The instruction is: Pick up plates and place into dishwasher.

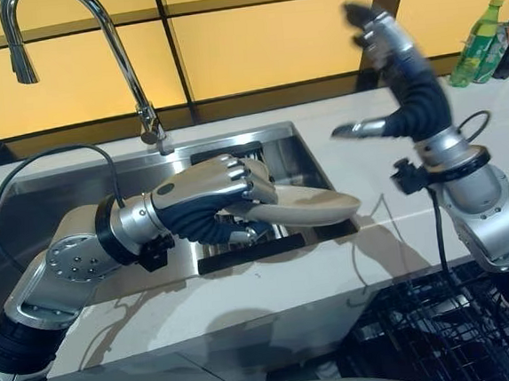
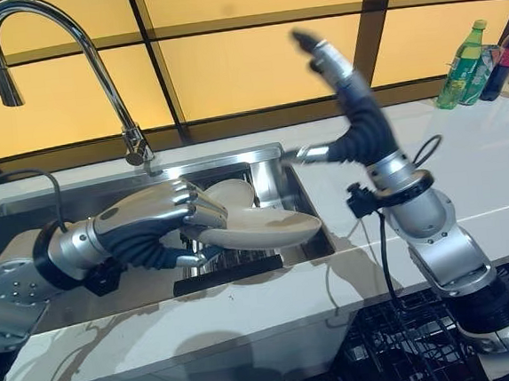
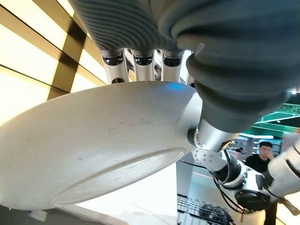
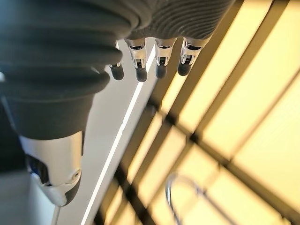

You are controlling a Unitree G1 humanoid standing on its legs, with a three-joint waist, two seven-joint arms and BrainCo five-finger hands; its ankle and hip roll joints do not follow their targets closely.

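We've got the plate (image 1: 314, 208) pinched in the left hand (image 1: 203, 198) fingers above the sink (image 1: 300, 146), right hand (image 1: 392, 58) raised with fingers spread and empty; dishwasher rack (image 1: 436, 331) placement still ahead.

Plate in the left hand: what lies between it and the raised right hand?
Nothing solid: in the left eye view only open air above bare countertop separates the plate from the right hand.

Setting: kitchen — demo-style
Evidence: steel sink (image 1: 300, 151), gooseneck faucet (image 1: 117, 42), pale countertop (image 1: 392, 232) — dishwasher rack (image 1: 427, 327) below
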